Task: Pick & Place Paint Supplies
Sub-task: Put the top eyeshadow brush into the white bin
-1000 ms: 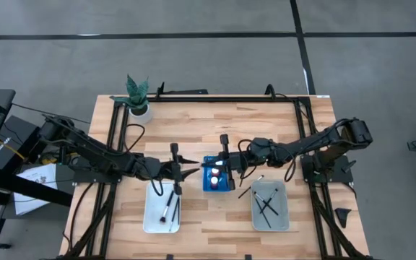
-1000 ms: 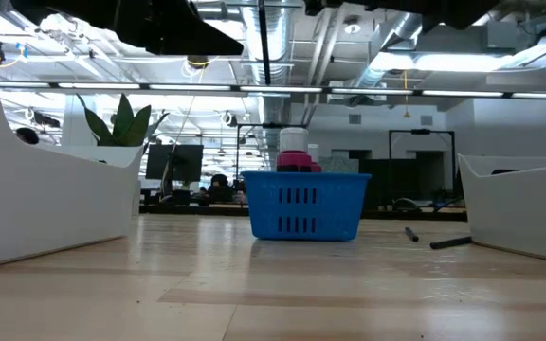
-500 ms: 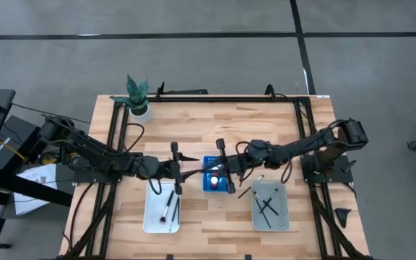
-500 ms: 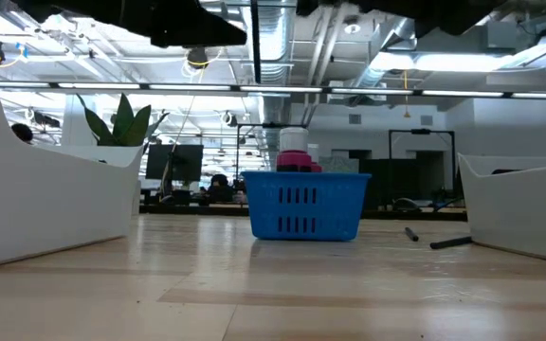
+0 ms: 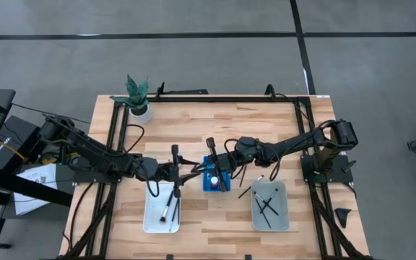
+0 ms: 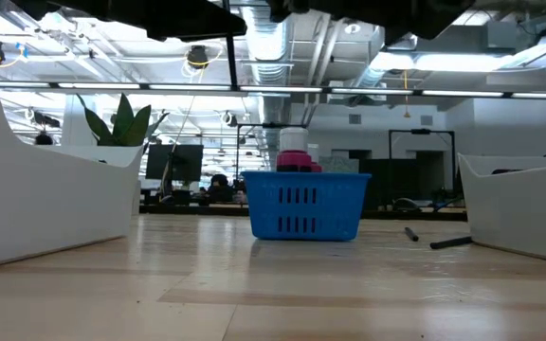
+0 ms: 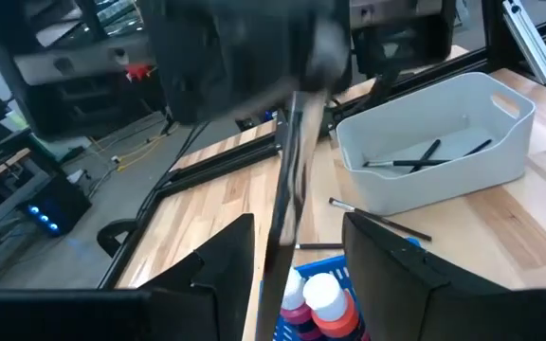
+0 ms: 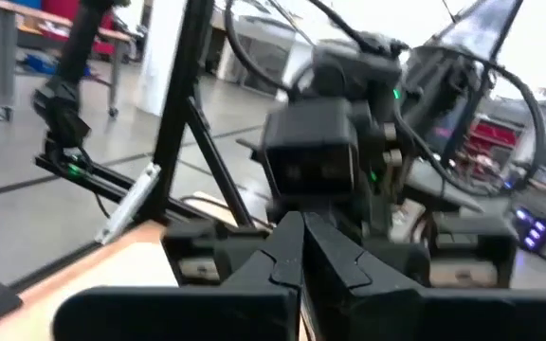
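The blue rack [image 5: 217, 182] stands mid-table with red, white-capped bottles [image 7: 317, 299] in it. My left gripper [image 5: 193, 173] hovers open just left of the rack. My right gripper [image 5: 210, 169] is above the rack's left part, facing the left one, and shut on a thin dark brush [image 7: 290, 180]. That brush stands between the open left fingers [image 7: 218, 275] without touching them. More brushes lie in the left tray [image 5: 162, 210] and the right tray [image 5: 269, 206]. Two lie on the wood [image 5: 248, 190]. My right gripper [image 7: 254, 57] holds the thin brush by its upper end [image 7: 297, 104], pinched between the shut fingers. The fingers lie level, pointing toward the table's left, across the brush. It hangs clear, tilted slightly, with its lower end [image 7: 273, 270] just left of the rack. Blur hides the exact pinch.
A potted plant [image 5: 139, 97] stands at the far left corner. The two trays [image 6: 45, 204] [image 6: 524, 208] flank the rack [image 6: 306, 204] near the front edge. Bare wood lies beyond the rack, toward the far edge.
My right gripper has moved toward the table's left, its fingertips going from about the rack's left edge to just left of it, closing on my left gripper. The left arm has stayed nearly still.
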`<act>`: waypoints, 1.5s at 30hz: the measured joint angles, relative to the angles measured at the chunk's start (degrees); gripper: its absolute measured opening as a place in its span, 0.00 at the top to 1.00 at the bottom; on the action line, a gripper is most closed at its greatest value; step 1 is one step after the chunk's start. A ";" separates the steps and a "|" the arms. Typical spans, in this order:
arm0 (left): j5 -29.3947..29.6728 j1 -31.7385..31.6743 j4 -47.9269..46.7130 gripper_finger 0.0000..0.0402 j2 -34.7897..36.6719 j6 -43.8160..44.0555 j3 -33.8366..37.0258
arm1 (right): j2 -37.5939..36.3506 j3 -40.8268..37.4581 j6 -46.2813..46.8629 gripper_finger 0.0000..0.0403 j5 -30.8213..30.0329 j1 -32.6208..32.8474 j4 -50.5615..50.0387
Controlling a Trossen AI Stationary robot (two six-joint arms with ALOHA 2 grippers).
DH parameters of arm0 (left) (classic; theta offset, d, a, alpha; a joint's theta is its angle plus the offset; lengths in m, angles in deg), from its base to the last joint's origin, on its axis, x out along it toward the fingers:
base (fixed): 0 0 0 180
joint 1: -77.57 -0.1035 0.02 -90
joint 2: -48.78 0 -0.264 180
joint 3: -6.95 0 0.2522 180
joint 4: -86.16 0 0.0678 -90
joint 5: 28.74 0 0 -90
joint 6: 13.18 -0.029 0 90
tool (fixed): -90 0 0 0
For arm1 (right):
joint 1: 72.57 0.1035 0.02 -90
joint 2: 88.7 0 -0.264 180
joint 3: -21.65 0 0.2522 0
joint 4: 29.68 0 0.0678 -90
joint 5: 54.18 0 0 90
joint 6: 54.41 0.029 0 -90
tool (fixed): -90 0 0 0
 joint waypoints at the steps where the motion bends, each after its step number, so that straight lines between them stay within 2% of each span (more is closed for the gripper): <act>1: 0.00 -0.03 -0.01 0.62 0.00 -0.02 0.00 | 0.00 0.24 0.00 1.00 0.74 -0.07 0.09; 9: 0.02 -0.08 0.12 0.62 0.00 -0.30 0.00 | -0.02 0.45 0.00 1.00 1.16 -0.42 -1.11; 13: 0.02 -0.08 0.03 0.65 0.00 -0.33 0.00 | -0.02 0.45 -0.02 1.00 1.15 -0.46 -1.42; 18: 0.04 -0.10 -0.56 0.75 0.00 -0.34 0.00 | -0.02 0.42 -0.01 1.00 1.16 -0.70 -1.97; 23: 0.11 0.18 -1.55 0.95 0.02 -0.32 0.00 | -0.02 0.40 0.00 1.00 1.27 -0.74 -2.60; 29: 0.22 0.18 -3.47 0.95 0.34 0.43 0.01 | -0.10 0.38 -0.01 0.93 -0.66 -1.18 -3.75; 36: -0.58 0.31 -11.58 0.95 5.33 8.30 0.02 | -5.69 0.36 -2.88 0.78 -9.27 -2.75 -12.29; 40: -6.70 0.27 -17.02 0.95 10.67 16.33 0.02 | -9.45 0.36 -3.93 0.70 -11.97 -2.98 -21.57; 45: -15.05 0.27 -25.42 0.95 16.26 32.06 0.02 | -11.89 0.36 -2.73 0.65 -13.57 -3.45 -31.22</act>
